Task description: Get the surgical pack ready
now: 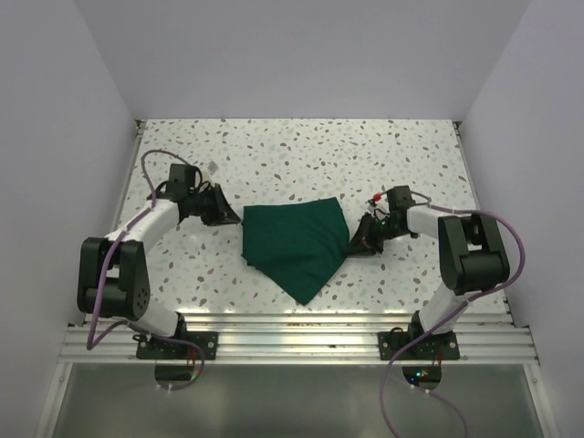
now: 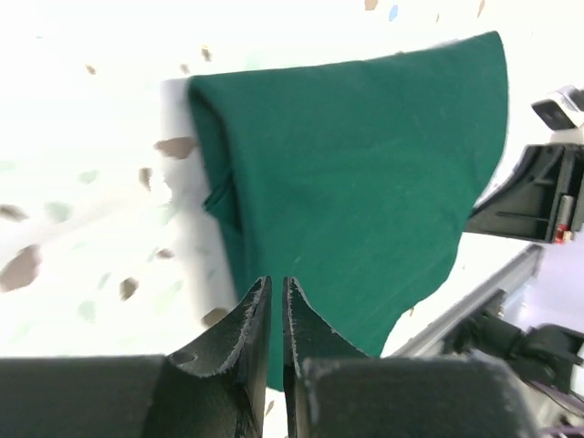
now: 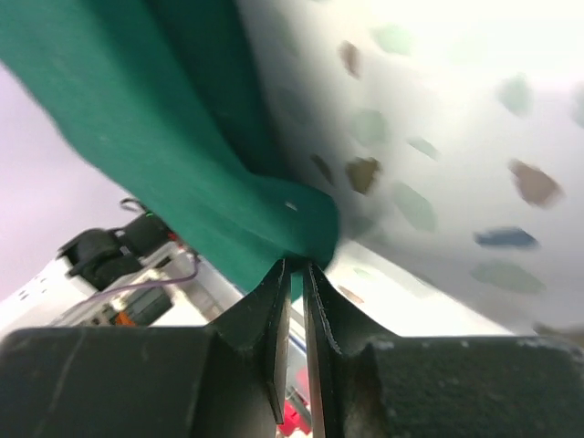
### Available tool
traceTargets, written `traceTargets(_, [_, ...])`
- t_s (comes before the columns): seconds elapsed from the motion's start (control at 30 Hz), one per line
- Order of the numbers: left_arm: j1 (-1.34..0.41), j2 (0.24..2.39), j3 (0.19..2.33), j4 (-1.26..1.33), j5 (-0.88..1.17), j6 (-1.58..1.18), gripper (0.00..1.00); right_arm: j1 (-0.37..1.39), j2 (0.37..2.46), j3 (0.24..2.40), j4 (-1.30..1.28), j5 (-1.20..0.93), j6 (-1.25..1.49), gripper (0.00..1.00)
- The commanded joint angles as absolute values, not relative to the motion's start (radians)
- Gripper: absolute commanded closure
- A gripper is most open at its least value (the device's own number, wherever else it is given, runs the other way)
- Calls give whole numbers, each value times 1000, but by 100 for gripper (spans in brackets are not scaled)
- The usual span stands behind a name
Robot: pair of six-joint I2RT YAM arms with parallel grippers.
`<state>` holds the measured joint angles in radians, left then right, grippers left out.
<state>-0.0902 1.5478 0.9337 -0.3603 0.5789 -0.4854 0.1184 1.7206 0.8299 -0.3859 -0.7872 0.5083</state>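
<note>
Speckled bench [image 1: 301, 146] carried one task item in sight: the surgical pack's dark green drape [image 1: 294, 242], lying flat and folded. No tray, instruments or gauze showed; whether any sat inside the folds could not be told. Outline was roughly a wedge, about as wide as deep, so no clear long axis; its one pointed corner aimed toward the arm bases. A doubled fold ran down the drape's left side, seen in the left wrist view. The arms flanked the drape, one on each side. The left end effector [image 1: 228, 214] stood just beside the drape's left edge, apart from it, with the cloth straight ahead of it to the right. Its jaws were drawn almost together, a thin slit between them and nothing caught in it. The right end effector [image 3: 294, 269] sat at the drape's right corner, the cloth lying to its left. Its jaws were likewise nearly closed, and the green hem ran down into the gap, so it appeared pinched on that corner. Judgement: the right arm had the working hold, so the next fold or pull would likely start there, across the drape toward the left edge. The left would need to open before it could take cloth.
</note>
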Motion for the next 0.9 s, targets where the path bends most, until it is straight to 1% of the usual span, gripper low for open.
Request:
traceTargets(0.0, [-81, 1453, 898, -460, 444, -433, 87, 120, 1651, 868, -526, -660, 430, 85])
traceTargets(0.07, [-81, 1431, 868, -472, 404, -443, 85, 120, 1591, 884, -628, -605, 414, 84])
traceTargets(0.1, [-81, 1428, 835, -472, 388, -451, 84, 120, 1569, 884, -650, -566, 407, 84])
traceTargets(0.17, [-81, 1445, 789, -465, 396, -453, 85, 120, 1537, 867, -667, -558, 414, 84])
traceTargets(0.27, [-83, 1450, 737, -442, 402, -471, 86, 121, 1561, 795, -583, -610, 455, 84])
traceTargets(0.33, [-83, 1396, 729, -440, 382, -483, 85, 123, 1594, 744, -492, -675, 511, 84])
traceTargets(0.47, [-83, 1283, 767, -485, 363, -450, 71, 141, 1650, 674, -359, -719, 626, 85])
traceTargets(0.57, [-84, 1200, 784, -482, 403, -414, 68, 152, 1680, 657, -296, -736, 664, 85])
traceTargets(0.63, [-89, 1161, 791, -492, 388, -407, 65, 155, 1700, 661, -252, -755, 686, 85])
traceTargets(0.73, [-94, 1114, 793, -514, 376, -400, 63, 160, 1741, 687, -169, -801, 761, 85])
traceTargets(0.8, [-106, 1098, 793, -520, 370, -397, 63, 161, 1782, 754, -166, -818, 798, 85])
traceTargets(0.87, [-124, 1078, 798, -520, 362, -399, 62, 160, 1818, 882, -196, -812, 801, 85])
